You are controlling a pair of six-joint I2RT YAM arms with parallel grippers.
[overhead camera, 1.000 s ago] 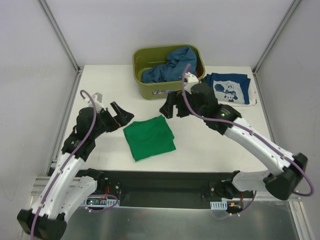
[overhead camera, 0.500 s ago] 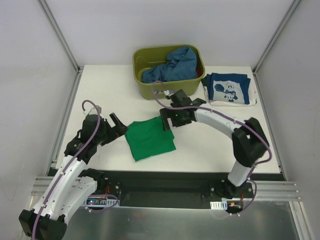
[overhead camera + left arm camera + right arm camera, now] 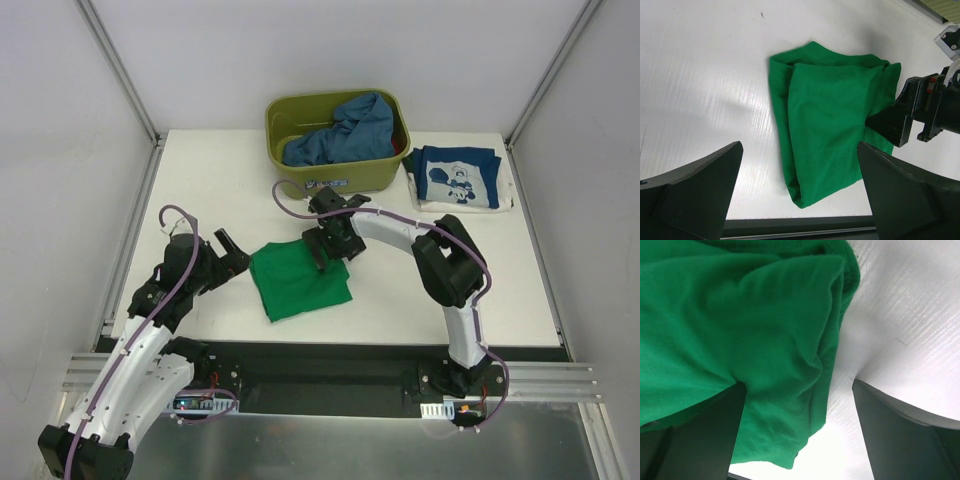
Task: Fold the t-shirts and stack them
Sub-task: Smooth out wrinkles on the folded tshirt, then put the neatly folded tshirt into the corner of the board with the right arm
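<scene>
The bright green t-shirt [image 3: 300, 282] lies folded on the white table near the front middle; it also shows in the left wrist view [image 3: 832, 125] and the right wrist view [image 3: 740, 315]. My right gripper [image 3: 326, 246] is open and low over the shirt's far right corner, its jaws [image 3: 799, 385] straddling the cloth edge. My left gripper [image 3: 232, 260] is open just left of the shirt, its jaws [image 3: 799, 150] empty. The navy printed t-shirt [image 3: 457, 178] lies folded at the back right. The mid-blue t-shirt [image 3: 340, 135] is bunched in the tub.
The olive-green tub [image 3: 300, 185] stands at the back middle, just behind my right gripper. The right gripper [image 3: 900, 120] shows at the shirt's right edge in the left wrist view. The table's front edge [image 3: 790, 220] is close below the shirt.
My right arm has moved down from near the tub onto the green shirt's far right corner. My left gripper has moved slightly nearer and lower beside the shirt's left edge.
</scene>
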